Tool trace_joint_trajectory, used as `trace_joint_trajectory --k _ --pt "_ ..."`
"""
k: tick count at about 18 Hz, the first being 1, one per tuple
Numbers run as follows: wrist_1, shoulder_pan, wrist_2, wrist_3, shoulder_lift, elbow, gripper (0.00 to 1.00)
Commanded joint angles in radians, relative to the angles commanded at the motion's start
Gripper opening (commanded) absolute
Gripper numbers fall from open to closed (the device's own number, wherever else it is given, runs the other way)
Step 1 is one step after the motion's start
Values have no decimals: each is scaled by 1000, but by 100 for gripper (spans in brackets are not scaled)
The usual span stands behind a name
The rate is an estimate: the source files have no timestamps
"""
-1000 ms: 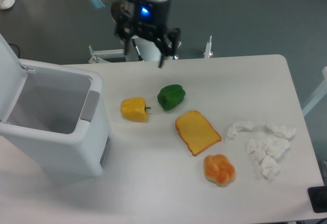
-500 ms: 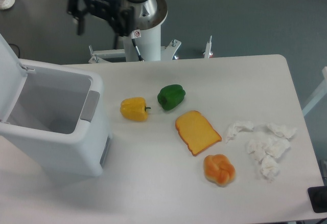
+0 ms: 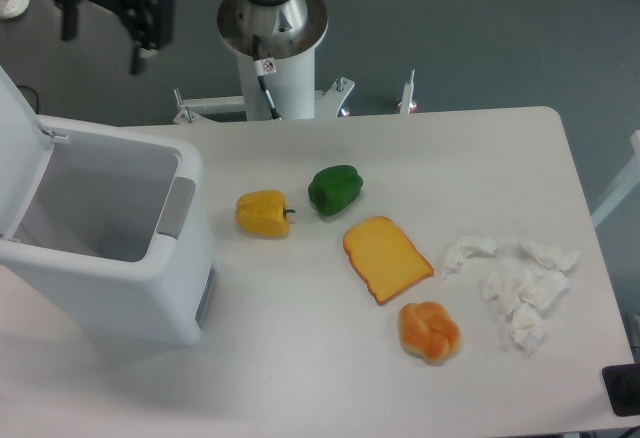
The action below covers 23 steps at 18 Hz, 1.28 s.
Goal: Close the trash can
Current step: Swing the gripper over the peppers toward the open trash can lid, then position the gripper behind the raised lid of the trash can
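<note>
The trash can (image 3: 150, 268) is a large white boxy bin at the left of the table, with a grey latch panel (image 3: 176, 206) on its right-hand rim. It stands open, its white lid (image 3: 18, 148) tilted up at the far left and partly cut off by the frame edge. The inside looks empty. My gripper (image 3: 103, 33) is high at the top left, above and behind the bin, well clear of the lid. Its two dark fingers (image 3: 140, 43) point down, spread apart, holding nothing.
On the table lie a yellow pepper (image 3: 263, 212), a green pepper (image 3: 334, 188), a toast slice (image 3: 386, 257), a bread roll (image 3: 429, 331) and several crumpled tissues (image 3: 518, 288). The arm's white base (image 3: 272, 38) stands behind the table's far edge.
My gripper has swung left, from above the table's back edge near the green pepper to above and behind the open bin. Nothing on the table has moved.
</note>
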Motion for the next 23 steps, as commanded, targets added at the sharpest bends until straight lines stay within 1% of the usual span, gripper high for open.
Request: trace_joint_trajectory --k 1,3,5,11,15,18,20,23 --pt "9 -9 0 -15 -2 2 100" --pt "69 -26 0 -69 -11 3 100" --pt "103 -46 2 -107 -31 14 100" --pt "114 -78 5 -160 -95 77 100" --pt "152 -80 6 -190 -104 87 100" --pt "153 -80 11 -203 -109 100 100" --pt "169 -80 15 -229 -115 110 100" --pt "175 -80 43 -262 -141 140 100"
